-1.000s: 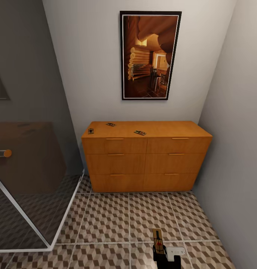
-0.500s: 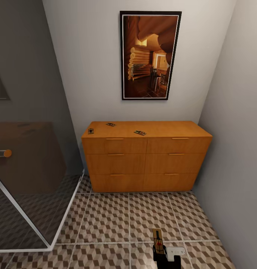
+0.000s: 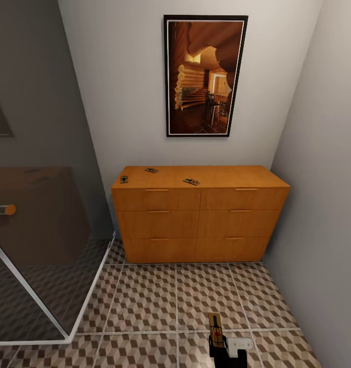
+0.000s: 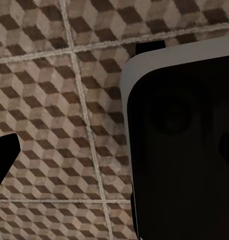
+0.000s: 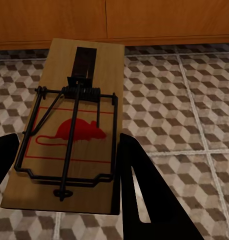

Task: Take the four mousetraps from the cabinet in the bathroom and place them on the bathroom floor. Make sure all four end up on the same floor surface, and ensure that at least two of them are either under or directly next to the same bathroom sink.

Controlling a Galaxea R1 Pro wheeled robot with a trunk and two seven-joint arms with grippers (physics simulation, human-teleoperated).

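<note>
Right gripper [image 5: 69, 195]: I read the fingers [image 5: 144, 200] as closed on a mousetrap [image 5: 72, 135], dark finger on each side of the board's near end. Board is tan wood, black wire spring and bar, red mouse mark facing the camera. In the head view the same held mousetrap [image 3: 215, 328] stands on end above the gripper [image 3: 224, 352] at the bottom of the picture, over the bathroom floor [image 3: 155, 301].

Left gripper: in the left wrist view I see one dark fingertip [image 4: 4, 157] at the edge and a large white-rimmed dark body [image 4: 179, 145] of the robot beside it, cube-patterned tiles [image 4: 54, 100] behind. I cannot tell whether this gripper is open or closed.

Further out: the cabinet [image 3: 201, 214] stands against the far wall, all six drawers shut. On its flat top lie three mousetraps: one [image 3: 124, 179] near the left front corner, one [image 3: 151, 170] toward the back left, one [image 3: 191, 181] near the front, about mid-width. They lie well apart from each other.

Surroundings: framed picture [image 3: 206, 75] on the wall above the cabinet. Glass shower enclosure [image 3: 42, 245] at left, white frame at its foot, round knob [image 3: 5, 209] on the glass.
</note>
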